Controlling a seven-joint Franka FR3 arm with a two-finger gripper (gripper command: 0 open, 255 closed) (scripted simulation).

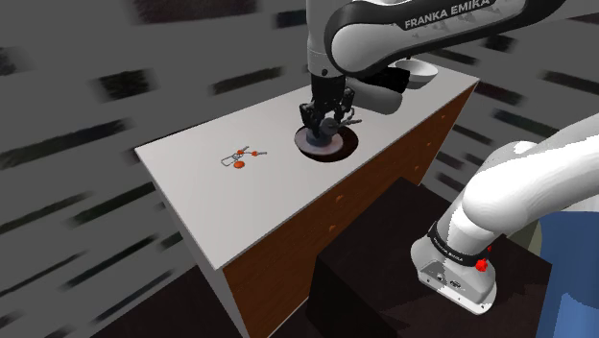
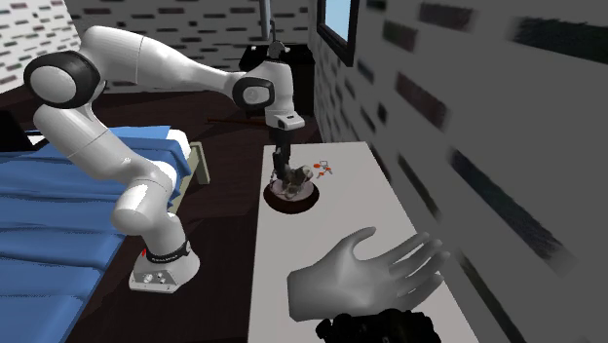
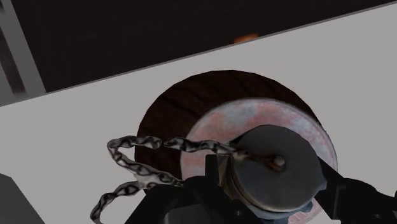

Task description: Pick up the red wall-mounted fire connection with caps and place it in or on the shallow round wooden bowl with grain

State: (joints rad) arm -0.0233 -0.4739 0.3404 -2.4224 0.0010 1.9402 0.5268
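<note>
The fire connection [image 3: 254,121] is a faded red round plate with a dark grey cap and dangling chains [image 3: 146,143]. It hangs tilted right over the dark wooden bowl [image 3: 184,108], low enough that I cannot tell whether it touches. My gripper [image 3: 273,191] is shut on it, with the black fingers clasping the cap from both sides. In the shoulder view the gripper [image 1: 324,121] points down at the plate [image 1: 317,144] over the bowl [image 1: 348,144], near the grey tabletop's right edge. The second exterior view shows the gripper [image 2: 285,173] above the bowl [image 2: 292,204].
A small grey item with orange tips [image 1: 240,156] lies on the tabletop [image 1: 202,182] to the shoulder view's left of the bowl. A white bowl [image 1: 419,73] stands at the far end. A large grey hand-shaped object [image 2: 375,278] rests at the same end. A blue bed [image 2: 58,234] lies beside the stand.
</note>
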